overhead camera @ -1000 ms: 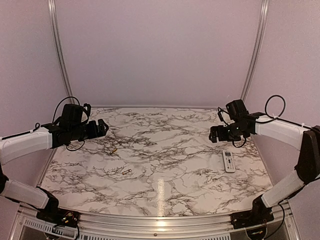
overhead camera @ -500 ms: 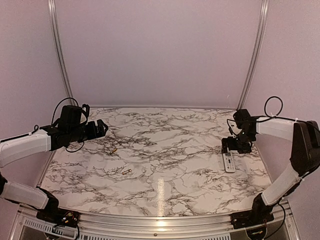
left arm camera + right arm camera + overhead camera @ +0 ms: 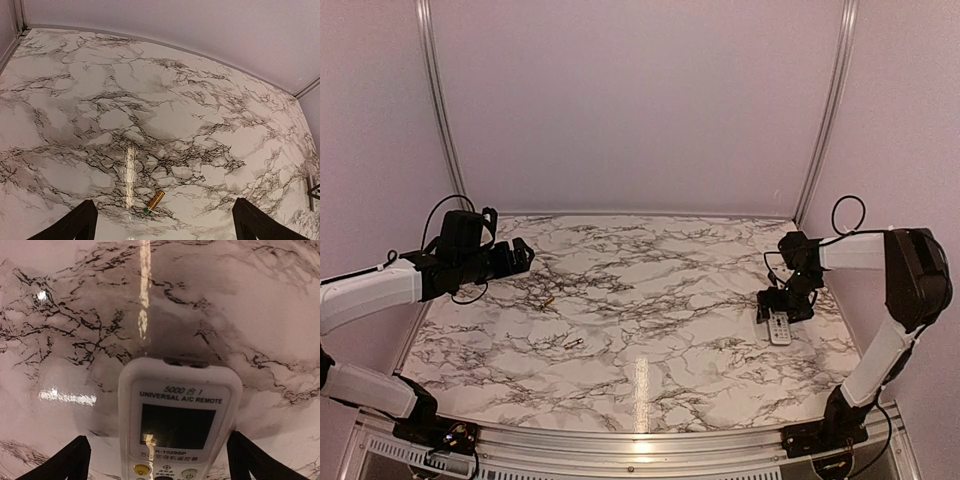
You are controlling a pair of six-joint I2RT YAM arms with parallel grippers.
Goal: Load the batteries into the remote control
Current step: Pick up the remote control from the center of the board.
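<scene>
Desk (image 3: 650,300): mostly bare marble with wide free room mid-desk. Walls stand close behind the far edge and along both side edges.

Left gripper (image 3: 520,255): fingers apart, empty, hovering near the left edge.

Right gripper (image 3: 776,306): fingers apart, straddling the top end of the remote control (image 3: 177,415), not clamped on it.

The remote control lies face up near the right edge, with little margin there.

Gold battery (image 3: 154,201) lies loose left of centre. Second battery (image 3: 573,344) lies closer to the near edge.

Nothing is loaded yet; this looks like the very start.
</scene>
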